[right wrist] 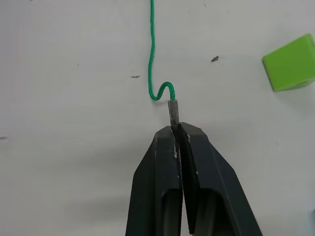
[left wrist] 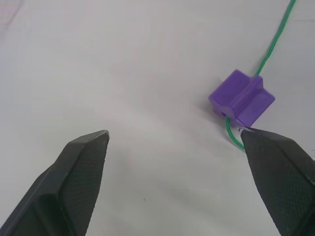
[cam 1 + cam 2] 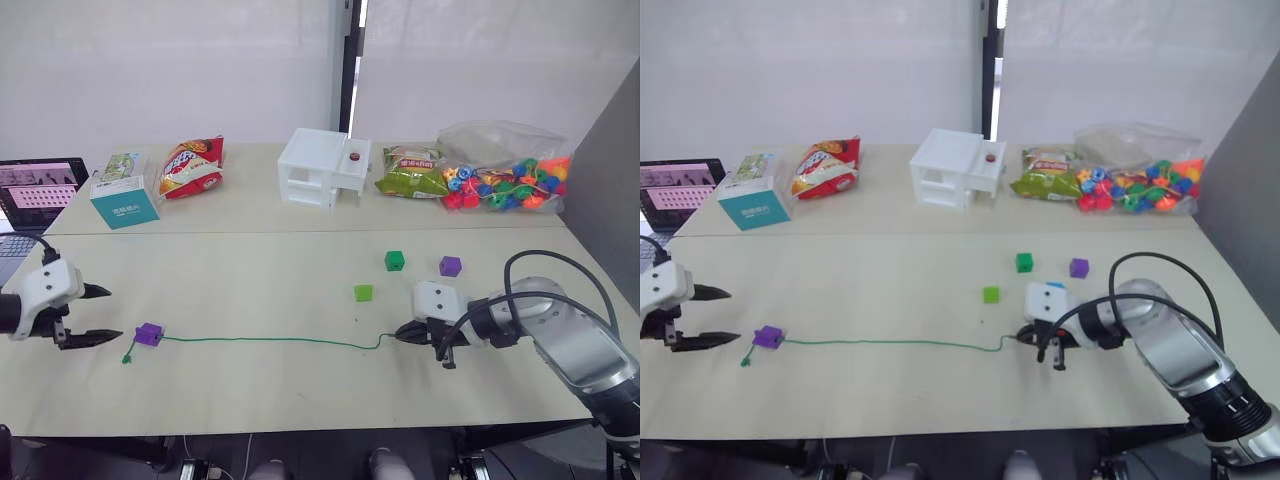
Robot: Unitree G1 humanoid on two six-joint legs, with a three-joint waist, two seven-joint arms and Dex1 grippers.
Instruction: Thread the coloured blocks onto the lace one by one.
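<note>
My right gripper (image 1: 176, 129) has its fingers pinched on the stiff grey tip of the thin green lace (image 3: 270, 341), which runs leftward across the pale table (image 3: 250, 270) to a threaded purple plastic cube (image 3: 149, 334) beside my spread left gripper (image 3: 103, 313). Just beyond the right gripper sits the light green cube (image 3: 363, 293); farther back lie the dark green cube (image 3: 394, 260) and second purple cube (image 3: 450, 265).

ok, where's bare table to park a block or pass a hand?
Free: the middle, between the lace and the white box; also the near edge below the lace. Crowded: the back row of snack bags and the loose blocks by the right gripper.
</note>
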